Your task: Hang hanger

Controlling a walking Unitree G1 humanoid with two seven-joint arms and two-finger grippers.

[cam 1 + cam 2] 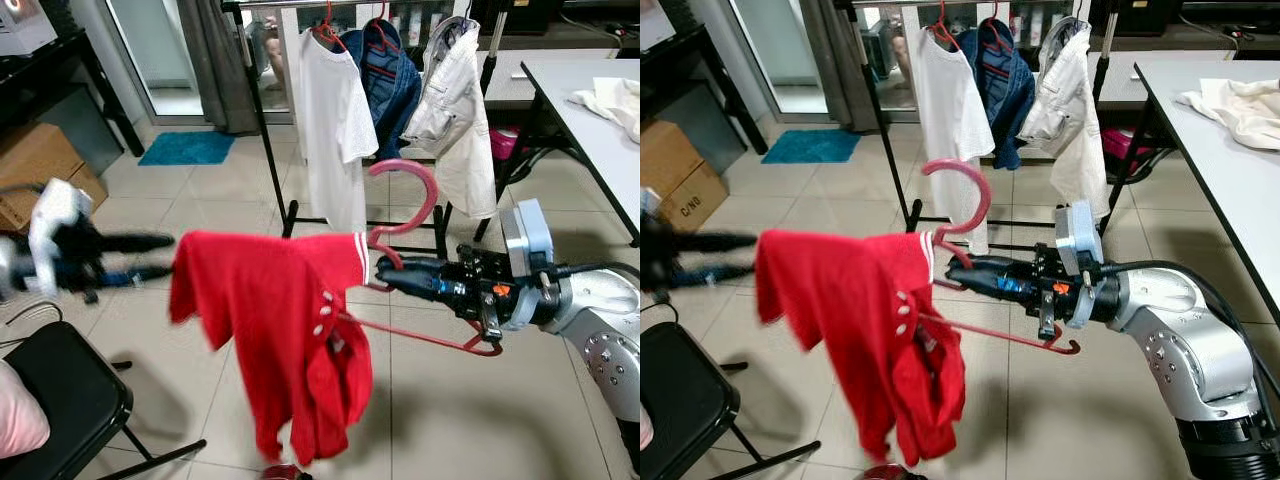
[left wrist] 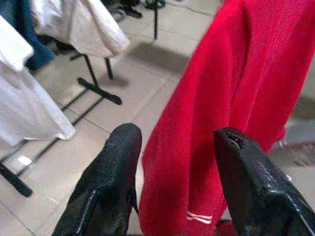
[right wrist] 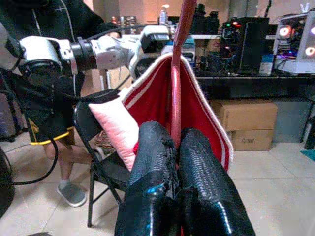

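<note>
Red hanger (image 1: 405, 215), carrying a red shirt (image 1: 290, 340), held in mid-air above the tiled floor (image 1: 480, 400), well short of the clothes rack (image 1: 262, 120). Hook uppermost and tilted, lower bar slanting down toward the right arm. Right gripper (image 1: 392, 272) clamped on the hanger's neck just below the hook, fingers pressed together around the red shaft at the shirt's striped collar in the right wrist view. Left gripper (image 1: 165, 255) out to the left beside the shirt's sleeve, fingers (image 2: 110, 172) spread apart and holding nothing, red cloth hanging between them in the left wrist view. Beyond, on the rack: a white T-shirt (image 1: 335, 130), a dark blue jacket (image 1: 390, 80) and a pale jacket (image 1: 455, 110). A black folding chair (image 1: 60, 400) at lower left, a white table (image 1: 600, 130) at right.

Likely step: bringing the left gripper in to the shirt's side while the right holds the hanger nearly still. Hanging it afterwards is best done by keeping the hook upright and open side facing the rail, lifting above it at a free gap, then lowering before letting go; risk of the shirt sliding off the slanted bar.
</note>
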